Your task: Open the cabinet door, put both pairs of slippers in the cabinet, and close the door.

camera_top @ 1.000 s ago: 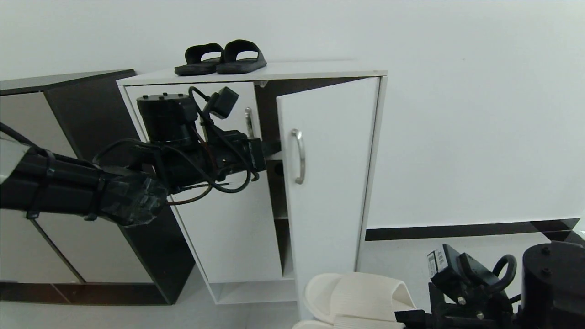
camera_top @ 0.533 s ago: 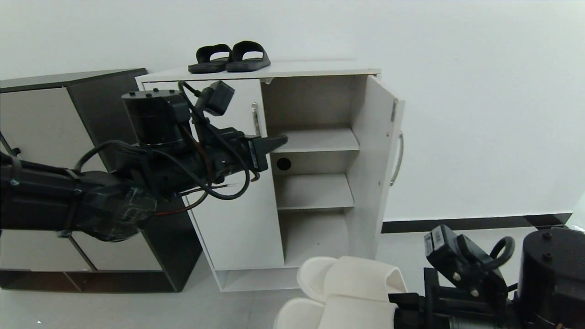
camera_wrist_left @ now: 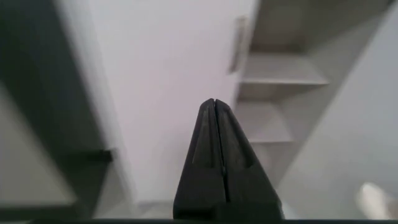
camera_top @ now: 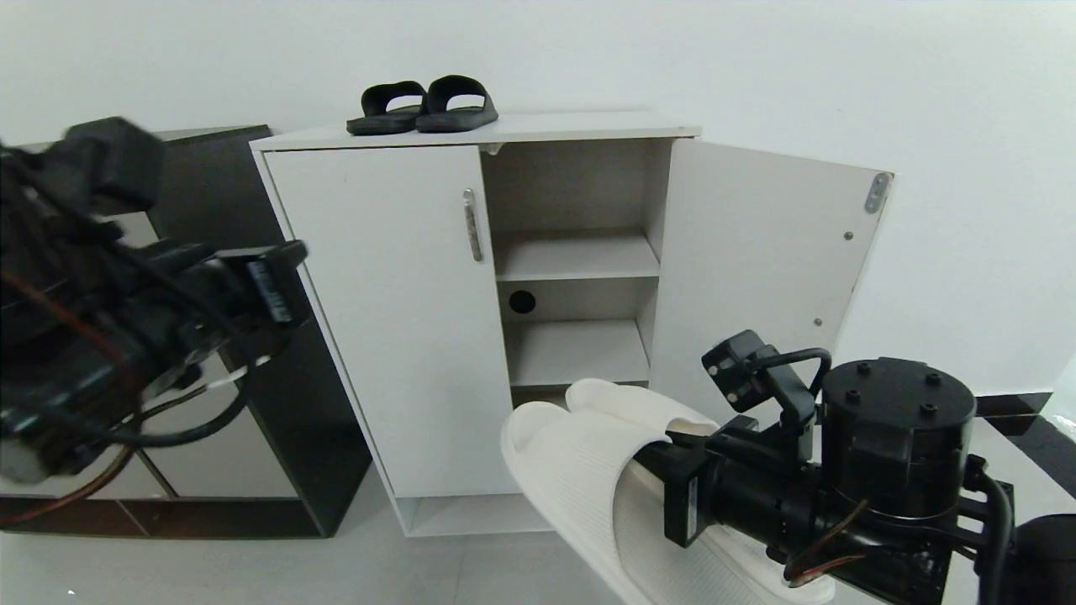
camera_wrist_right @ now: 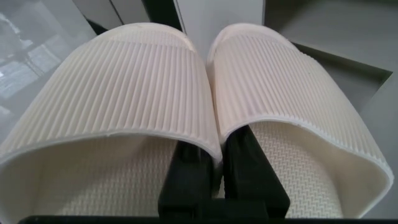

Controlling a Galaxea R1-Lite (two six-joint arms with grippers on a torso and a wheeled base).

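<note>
White ribbed slippers clamped in right gripper, facing open white two-door cabinet, left gripper closed on nothing.

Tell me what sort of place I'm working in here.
Probably a home-style entryway, or a room staged as one: a white shoe cabinet with bare shelves, black slippers on top, white slippers in the right gripper, plain wall behind.
</note>
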